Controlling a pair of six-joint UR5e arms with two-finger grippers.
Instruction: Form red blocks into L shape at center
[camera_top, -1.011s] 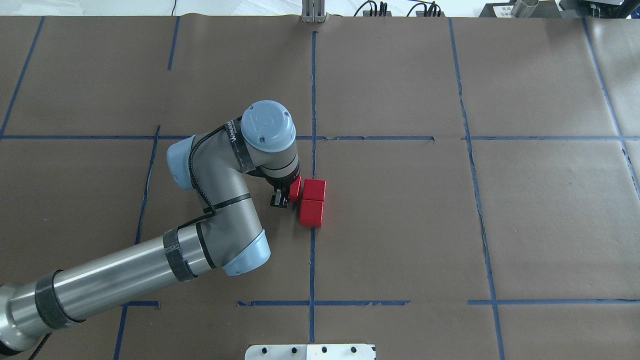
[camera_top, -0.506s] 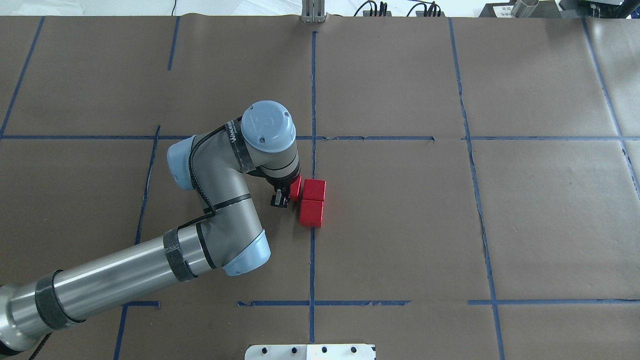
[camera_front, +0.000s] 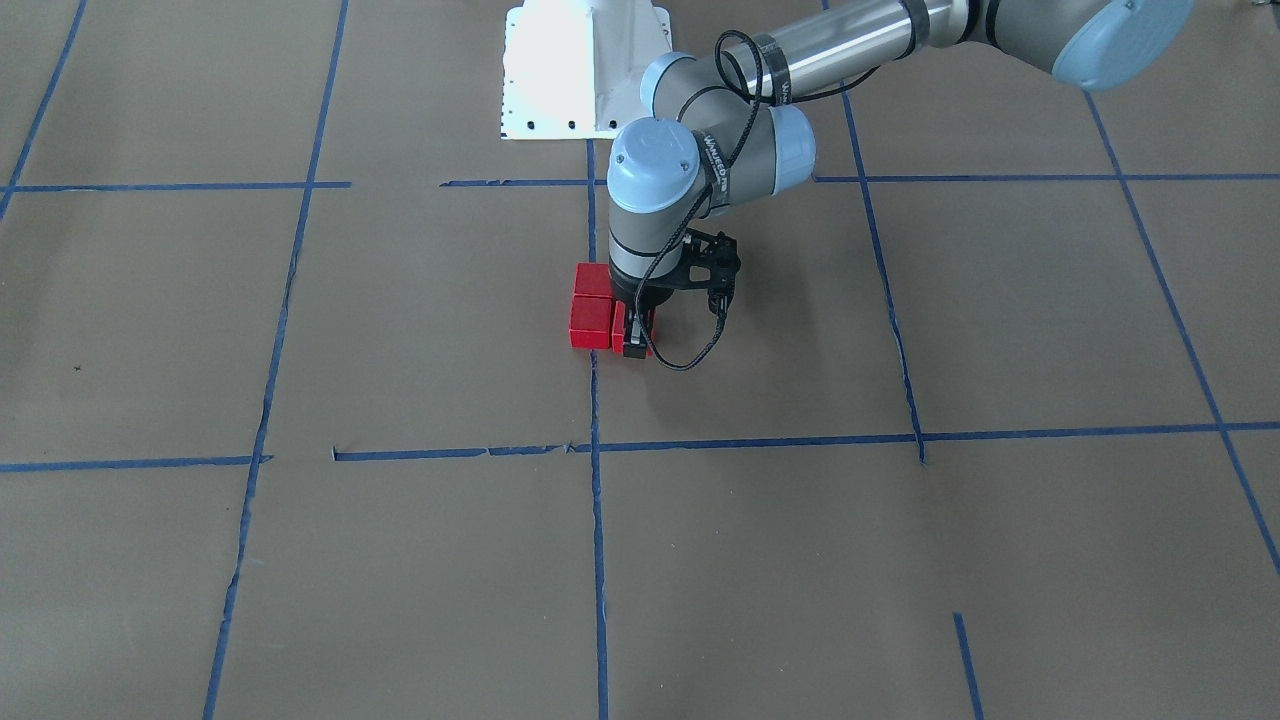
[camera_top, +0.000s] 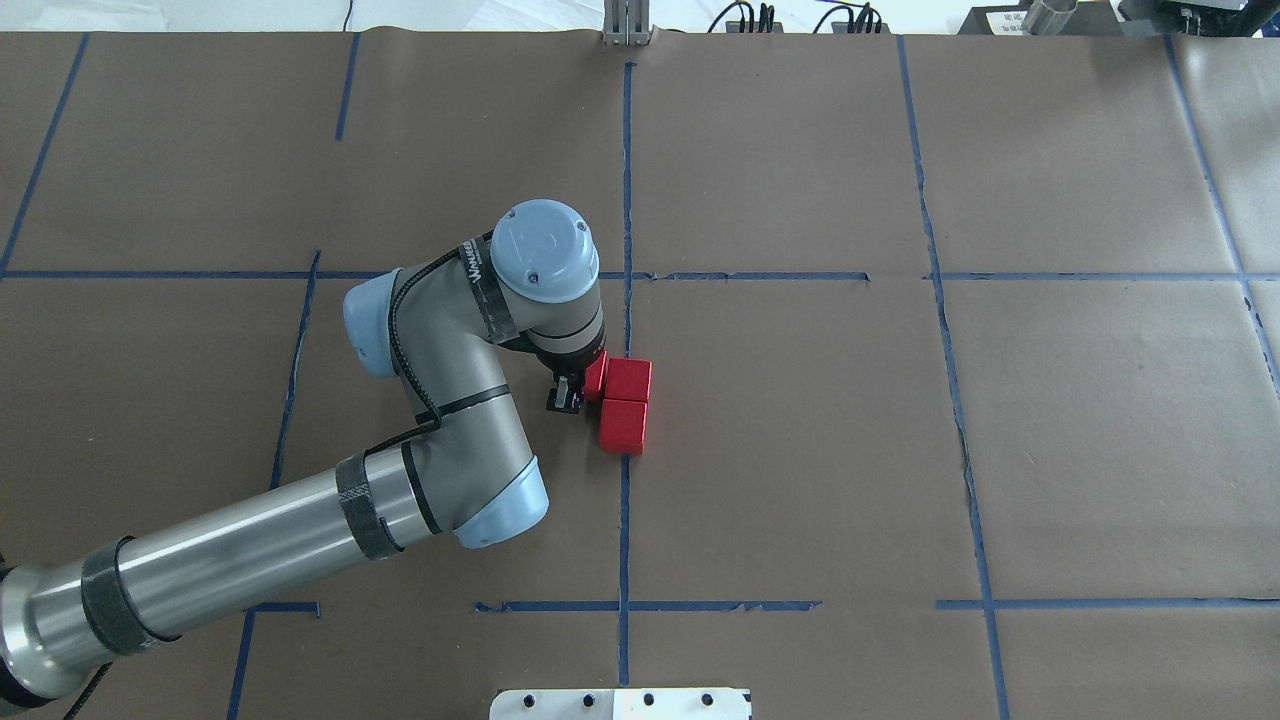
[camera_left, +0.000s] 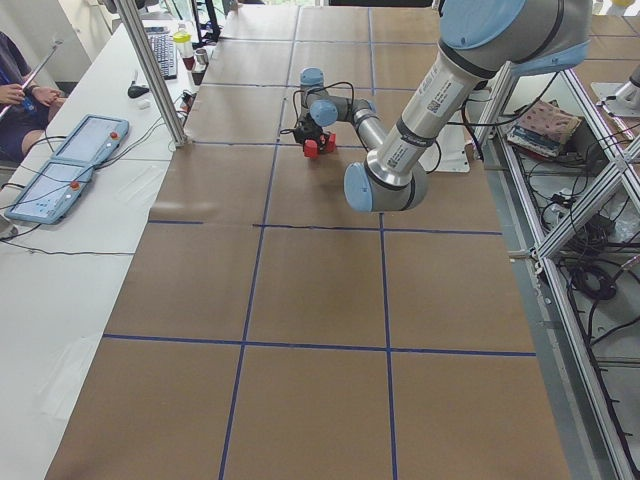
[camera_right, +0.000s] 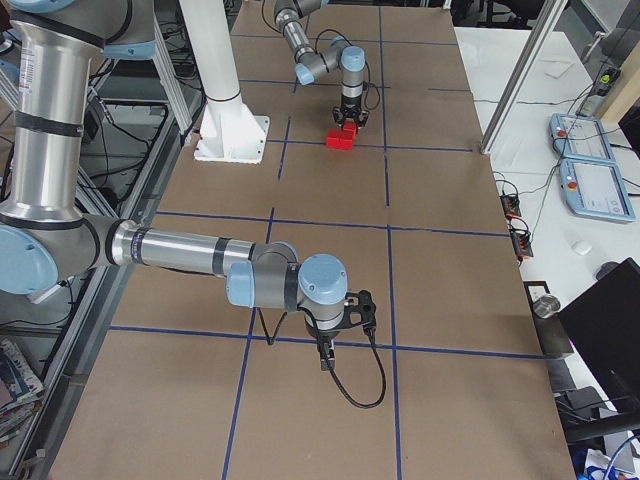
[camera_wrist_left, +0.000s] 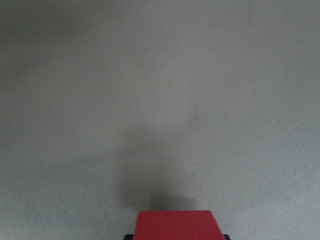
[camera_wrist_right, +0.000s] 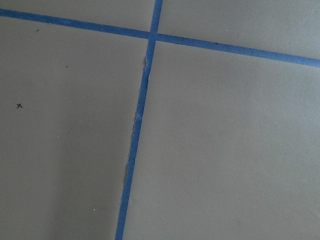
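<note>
Two red blocks (camera_top: 629, 380) (camera_top: 622, 427) lie touching in a short column on the long blue centre line (camera_top: 625, 520), also seen from the front (camera_front: 590, 325) (camera_front: 592, 280). My left gripper (camera_top: 578, 392) (camera_front: 630, 345) points straight down, shut on a third red block (camera_top: 595, 378) (camera_front: 644, 335). That block sits low, against the left side of the farther block. The left wrist view shows only its top face (camera_wrist_left: 175, 226). My right gripper (camera_right: 325, 355) hangs over bare paper far to the right, and I cannot tell its state.
The white robot base (camera_front: 580, 70) (camera_top: 620, 703) stands at the table's near edge, behind the blocks. Blue tape lines (camera_wrist_right: 142, 100) grid the brown paper. A side table with teach pendants (camera_left: 60, 170) and a seated person runs along the far edge.
My left arm has shifted slightly right, carrying the held block closer against the pair. The two lying blocks have not moved.
</note>
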